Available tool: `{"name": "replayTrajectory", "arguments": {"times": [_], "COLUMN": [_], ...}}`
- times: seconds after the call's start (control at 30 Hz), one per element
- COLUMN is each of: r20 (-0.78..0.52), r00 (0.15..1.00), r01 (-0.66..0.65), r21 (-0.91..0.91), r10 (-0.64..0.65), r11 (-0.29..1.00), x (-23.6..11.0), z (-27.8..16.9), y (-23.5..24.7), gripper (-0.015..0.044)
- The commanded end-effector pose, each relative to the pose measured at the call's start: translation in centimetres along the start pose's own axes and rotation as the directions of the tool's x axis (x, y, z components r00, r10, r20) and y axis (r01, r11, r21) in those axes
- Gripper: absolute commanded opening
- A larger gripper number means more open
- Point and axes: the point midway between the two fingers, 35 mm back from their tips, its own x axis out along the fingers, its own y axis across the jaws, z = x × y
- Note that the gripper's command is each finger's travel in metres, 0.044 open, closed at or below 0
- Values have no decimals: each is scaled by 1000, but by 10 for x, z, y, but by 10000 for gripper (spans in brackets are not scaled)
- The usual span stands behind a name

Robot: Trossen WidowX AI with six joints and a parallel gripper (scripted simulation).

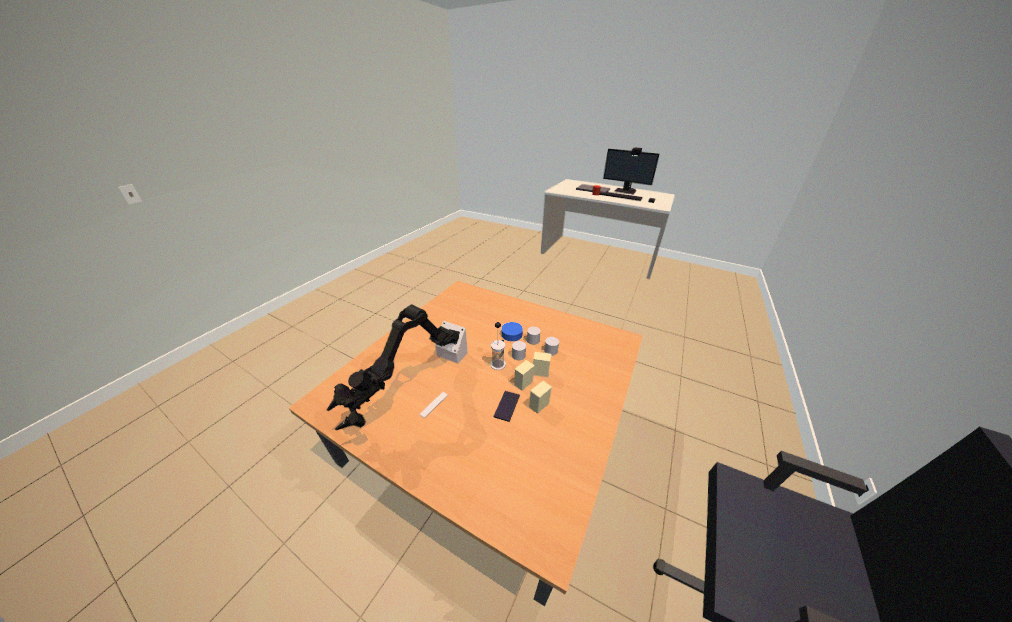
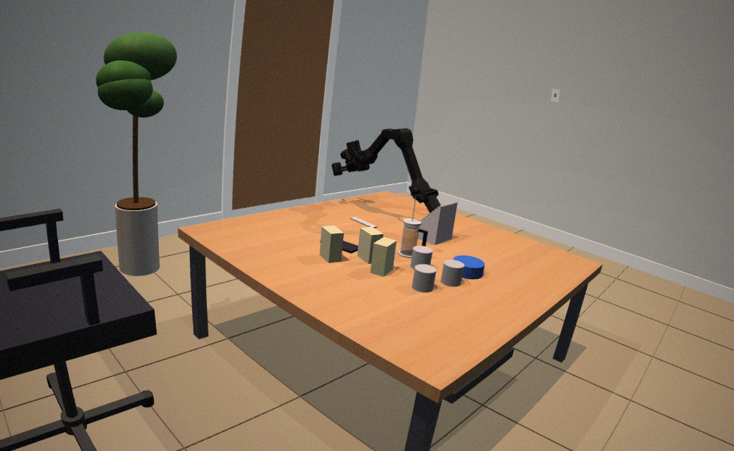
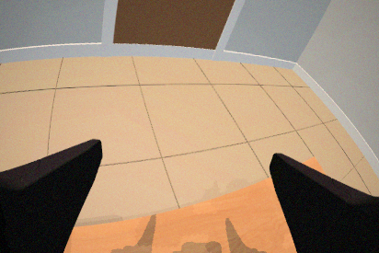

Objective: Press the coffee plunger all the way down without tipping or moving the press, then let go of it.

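The coffee press [image 1: 497,355] [image 2: 408,237] is a small glass cylinder standing upright on the wooden table [image 1: 456,479] [image 2: 415,336], beside the grey wedge-shaped arm base [image 1: 452,342] [image 2: 440,223]. Its thin plunger rod stands raised, with a dark knob [image 1: 497,324] on top. My gripper [image 1: 340,413] [image 2: 341,162] [image 3: 189,157] is open and empty. It hangs high over the table's far left corner, well away from the press and facing off the table. The wrist view shows only my two wide-apart fingers, the floor, a brown door and my shadow on the table edge [image 3: 257,208]; the press is out of that view.
Right by the press stand three beige blocks [image 1: 524,374] [image 2: 383,256], three grey cylinders [image 1: 518,350] [image 2: 424,278] and a blue disc [image 1: 511,331] [image 2: 470,266]. A dark flat slab [image 1: 506,404] [image 2: 349,246] and a white strip [image 1: 433,404] [image 2: 363,222] lie on the table.
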Motion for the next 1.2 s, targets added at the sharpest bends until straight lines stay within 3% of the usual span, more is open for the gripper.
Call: {"name": "replayTrajectory", "arguments": {"times": [0.0,0.3,0.47,0.87,1.17], "r20": [-30,-192,-304,-536,-673], "r00": [999,950,873,554,264], "r01": [-32,-241,-358,-644,-827], "r21": [17,51,134,210,211], "r10": [32,246,382,637,691], "r11": [999,969,924,736,521], "x": [-7,-51,-96,-265,-429], "z": [-8,-48,-75,-127,-148], "y": [14,98,156,254,263], "gripper": [440,440,440,440,440]}}
